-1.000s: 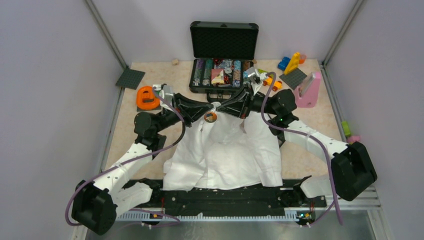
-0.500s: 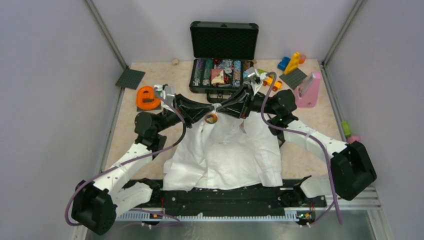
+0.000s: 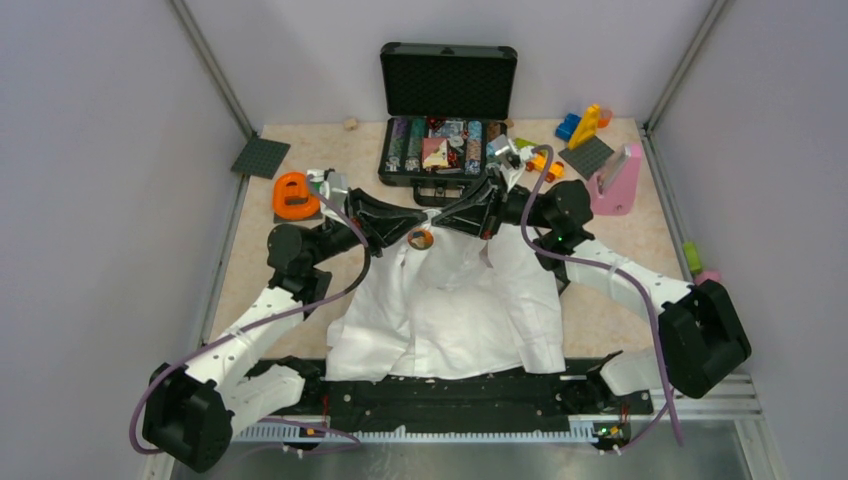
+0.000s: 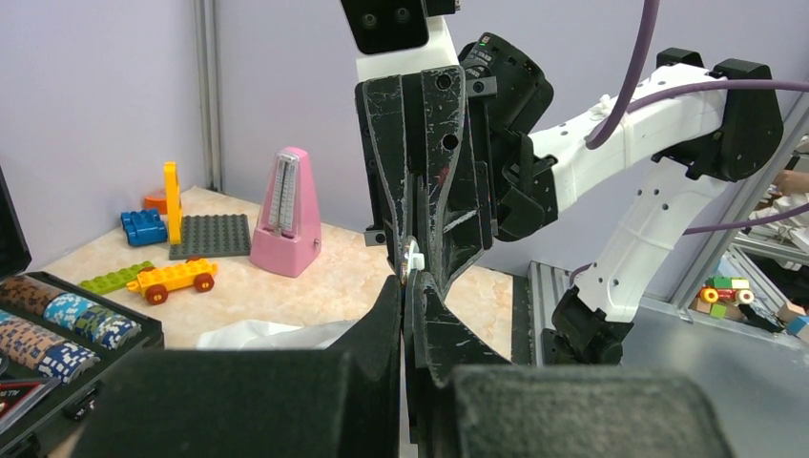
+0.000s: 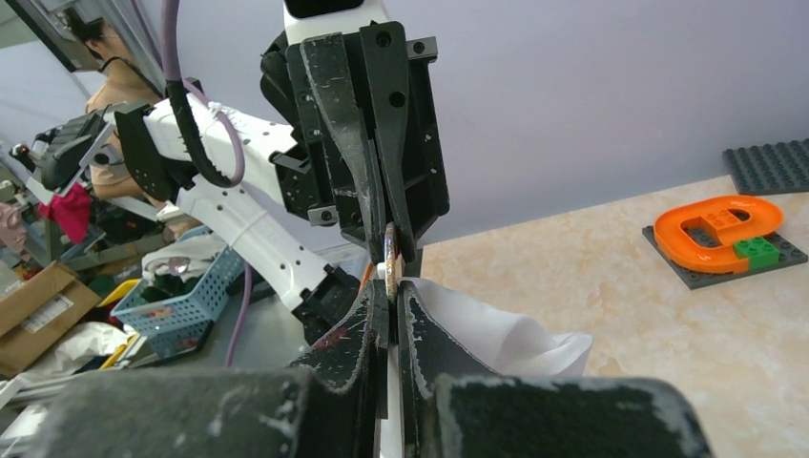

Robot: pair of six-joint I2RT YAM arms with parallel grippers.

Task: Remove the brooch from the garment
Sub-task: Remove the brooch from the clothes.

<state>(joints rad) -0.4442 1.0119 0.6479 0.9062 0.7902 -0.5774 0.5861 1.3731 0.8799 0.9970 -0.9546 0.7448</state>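
Top external view: left claw (image 3: 407, 235) and right claw (image 3: 433, 231), both clenched, meet at the brooch (image 3: 420, 238) on the shirt (image 3: 450, 300).

open chip case (image 3: 447, 120), pink metronome (image 3: 617, 180), orange toy (image 3: 295, 195)

Two tools show, the left tool (image 3: 408, 234) and the right tool (image 3: 434, 227). There is one white shirt (image 3: 450, 310), one small brooch (image 3: 421, 237), one open black case (image 3: 447, 85), one pink metronome (image 3: 615, 180), one orange ring (image 3: 293, 195) and one yellow toy car (image 4: 174, 277).
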